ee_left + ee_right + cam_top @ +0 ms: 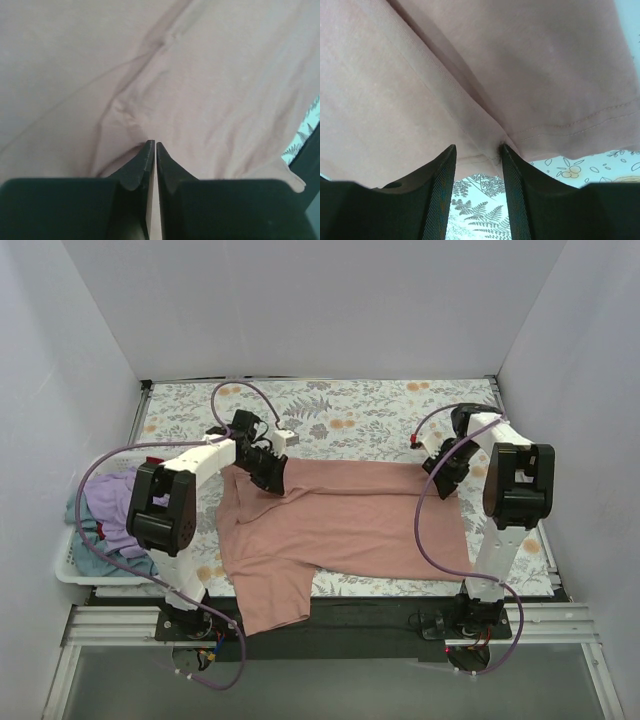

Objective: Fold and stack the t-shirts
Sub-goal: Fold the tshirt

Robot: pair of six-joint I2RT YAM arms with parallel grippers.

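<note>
Pink t-shirt (345, 520): spread across the surface (380, 405), with one part overhanging the near edge.
Left tool (152, 145): shut and empty just above the shirt's far-left cloth, likely to lift a fold.
Right tool (477, 150): narrowly parted at the hem, with no grip evident.

Overhead view: fingertips of left gripper (272, 478) and right gripper (441, 476) masked by own wrists; contact with salmon-pink t-shirt (350, 520) unreadable there. Lavender t-shirt (112, 502) and teal t-shirt (90, 558) crumpled in white basket (75, 577), partly covered by left arm (165, 505); outlines lost. Left wrist view: salmon-pink t-shirt in soft focus, cut by every edge. Right wrist view: same shirt cut at top and sides; cloth between tips or beyond them, unclear.
</note>
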